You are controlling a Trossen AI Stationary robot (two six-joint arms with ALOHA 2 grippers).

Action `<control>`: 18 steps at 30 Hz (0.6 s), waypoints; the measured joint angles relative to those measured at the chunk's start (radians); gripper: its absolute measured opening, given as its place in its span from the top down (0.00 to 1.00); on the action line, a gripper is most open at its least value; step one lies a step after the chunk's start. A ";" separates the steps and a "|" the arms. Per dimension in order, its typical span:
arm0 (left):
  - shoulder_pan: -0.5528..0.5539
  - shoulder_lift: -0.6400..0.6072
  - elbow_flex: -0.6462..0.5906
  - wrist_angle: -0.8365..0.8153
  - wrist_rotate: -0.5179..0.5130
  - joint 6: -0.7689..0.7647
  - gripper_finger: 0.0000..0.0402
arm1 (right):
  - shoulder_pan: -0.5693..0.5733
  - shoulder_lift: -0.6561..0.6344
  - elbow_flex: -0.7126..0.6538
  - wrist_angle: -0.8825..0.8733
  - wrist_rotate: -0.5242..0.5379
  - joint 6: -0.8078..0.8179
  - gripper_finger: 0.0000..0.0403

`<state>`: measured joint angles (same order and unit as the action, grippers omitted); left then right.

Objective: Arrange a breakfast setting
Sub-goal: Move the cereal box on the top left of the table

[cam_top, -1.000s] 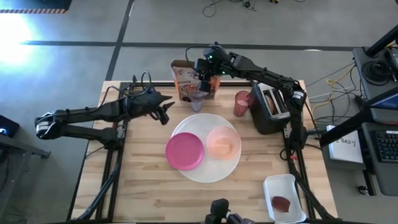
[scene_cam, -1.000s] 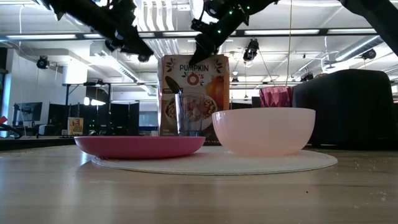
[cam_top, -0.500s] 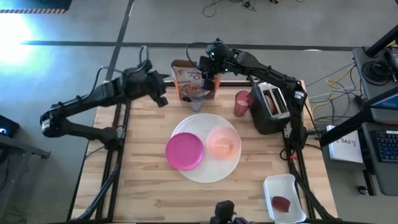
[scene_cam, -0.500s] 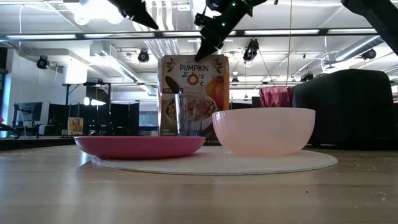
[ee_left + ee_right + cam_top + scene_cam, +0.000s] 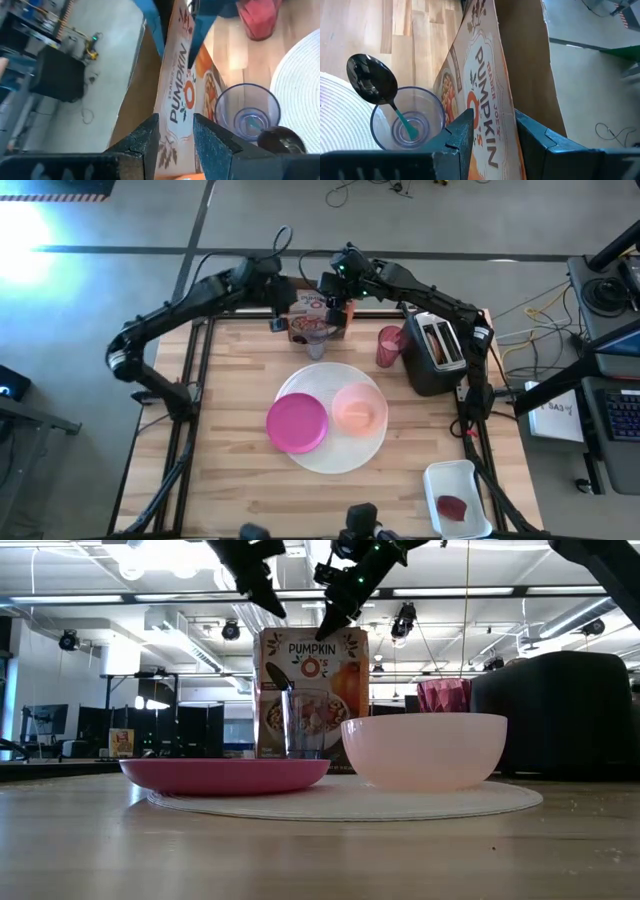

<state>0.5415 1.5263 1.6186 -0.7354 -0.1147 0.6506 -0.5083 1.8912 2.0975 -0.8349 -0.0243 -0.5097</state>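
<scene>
Overhead, a wooden table (image 5: 230,480) holds a breakfast setting, with both dark arms reaching to the far edge. At the middle of that far edge stands an orange cereal box (image 5: 310,690), upright, its front reading "Pumpkin O's". The left gripper (image 5: 277,303) hangs over the box's top at its left end, and the right gripper (image 5: 335,298) hangs over the top at its right end. In each wrist view the gripper's two fingers stand parted, one on each side of the thin top edge of the box; whether they press on the cardboard cannot be told.

Directly in front of the box, between it and the mat, stands a small clear glass (image 5: 407,120). A teal-handled spoon (image 5: 382,95) stands in it, handle down, dark bowl leaning out over the rim. From table height the glass and spoon cover the lower part of the box's front.

A large white round mat (image 5: 335,450) lies at the table's centre. On it sit a magenta plate (image 5: 297,423) on the left side and a peach bowl (image 5: 358,408) on the right, just beside each other. A translucent pink cup (image 5: 388,345) stands off the mat toward the far right corner, next to a black toaster (image 5: 435,355). Near the near right corner sits a white tray (image 5: 458,498) holding something dark red.
</scene>
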 joint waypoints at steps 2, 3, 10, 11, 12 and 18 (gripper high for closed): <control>0.022 0.034 0.033 -0.017 0.012 0.000 0.74 | 0.000 0.000 0.000 0.000 0.000 -0.005 0.72; 0.034 0.048 0.045 -0.024 0.012 0.000 0.74 | 0.000 0.000 0.000 0.000 0.000 -0.008 0.72; 0.085 0.112 0.112 -0.100 0.033 -0.004 0.74 | 0.000 0.000 0.000 0.000 0.000 -0.029 0.74; 0.088 0.116 0.114 -0.113 0.036 -0.003 0.74 | 0.000 0.000 0.000 0.000 0.000 -0.032 0.75; 0.092 0.119 0.116 -0.122 0.037 -0.003 0.74 | 0.000 0.000 0.000 0.000 -0.001 -0.035 0.75; 0.103 0.121 0.117 -0.155 0.054 -0.016 0.75 | 0.000 0.000 0.001 0.002 -0.001 -0.046 0.75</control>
<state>0.6445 1.6470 1.7351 -0.8905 -0.0605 0.6348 -0.5083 1.8912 2.0982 -0.8333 -0.0250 -0.5558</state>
